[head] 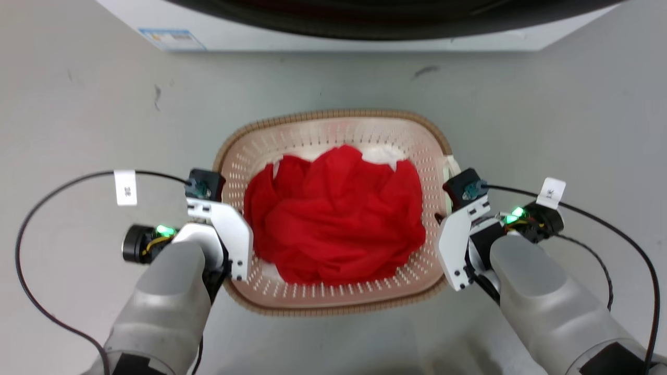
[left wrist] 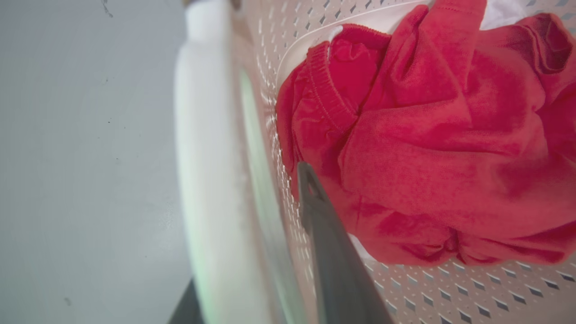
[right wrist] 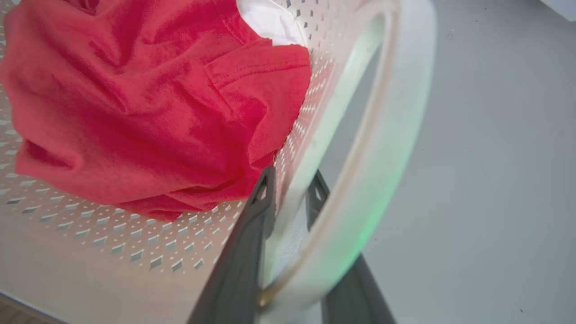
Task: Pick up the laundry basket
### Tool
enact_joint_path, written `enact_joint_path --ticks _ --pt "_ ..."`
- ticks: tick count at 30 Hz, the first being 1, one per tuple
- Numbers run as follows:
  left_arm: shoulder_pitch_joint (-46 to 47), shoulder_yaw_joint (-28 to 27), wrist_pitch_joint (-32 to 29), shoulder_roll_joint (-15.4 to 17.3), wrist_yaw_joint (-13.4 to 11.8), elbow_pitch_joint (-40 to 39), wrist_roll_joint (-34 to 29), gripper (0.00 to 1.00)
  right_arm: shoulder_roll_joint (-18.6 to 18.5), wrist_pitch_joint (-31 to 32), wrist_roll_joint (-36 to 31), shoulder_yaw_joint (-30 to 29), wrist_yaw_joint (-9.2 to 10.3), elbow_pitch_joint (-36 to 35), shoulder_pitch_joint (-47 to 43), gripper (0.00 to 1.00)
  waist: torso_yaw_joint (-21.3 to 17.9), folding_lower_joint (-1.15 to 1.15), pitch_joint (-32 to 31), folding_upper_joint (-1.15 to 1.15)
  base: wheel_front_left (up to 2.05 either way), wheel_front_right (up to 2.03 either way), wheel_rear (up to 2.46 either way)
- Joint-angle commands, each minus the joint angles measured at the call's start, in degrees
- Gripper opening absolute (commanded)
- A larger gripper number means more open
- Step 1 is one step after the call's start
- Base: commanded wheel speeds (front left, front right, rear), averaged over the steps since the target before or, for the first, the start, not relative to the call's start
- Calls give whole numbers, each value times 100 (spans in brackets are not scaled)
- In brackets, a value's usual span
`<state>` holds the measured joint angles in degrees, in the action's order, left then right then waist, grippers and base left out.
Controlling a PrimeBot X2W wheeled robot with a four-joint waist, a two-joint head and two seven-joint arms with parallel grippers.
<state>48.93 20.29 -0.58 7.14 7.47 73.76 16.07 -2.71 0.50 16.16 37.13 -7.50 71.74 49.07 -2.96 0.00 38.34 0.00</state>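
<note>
The left gripper (head: 227, 245) sits at the left side of the laundry basket (head: 333, 115). From the head view its fingers are hidden under its white body. The left wrist view shows more: one dark finger (left wrist: 333, 252) is inside the basket, against the wall with the little holes, and the other peeks out at the bottom, outside the white handle (left wrist: 202, 180). So the wall and handle are between them, but I cannot tell if they squeeze. The basket stands in the middle on the grey floor (head: 78, 104), in front of the white washer (head: 469, 44). A red cloth (head: 333, 219) lies crumpled inside it, with a bit of white cloth (head: 383, 153) under it. The right gripper (head: 458, 247) is at the basket's right side. In the right wrist view one finger (right wrist: 252, 234) is inside the wall, and the other is just outside it, behind the white handle loop (right wrist: 396, 135). They are close together around the wall, but I cannot tell if they pinch it.
</note>
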Motion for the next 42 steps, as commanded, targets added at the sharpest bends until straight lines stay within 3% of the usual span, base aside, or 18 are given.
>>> enact_joint_path --ticks 1,19,42 --pt "-171 89 -83 0 -6 8 27 0 -29 48 72 112 2 -45 -111 0 -6 0 -312 0 0 0 0" --pt "-906 523 -762 -15 -1 4 714 0 -24 701 788 858 2 -102 -750 0 -33 0 -1603 0 0 0 0" --pt "-1627 1163 -908 46 -1 -4 1286 0 -17 940 1541 1658 1 -43 -1351 0 -53 0 -2839 0 0 0 0"
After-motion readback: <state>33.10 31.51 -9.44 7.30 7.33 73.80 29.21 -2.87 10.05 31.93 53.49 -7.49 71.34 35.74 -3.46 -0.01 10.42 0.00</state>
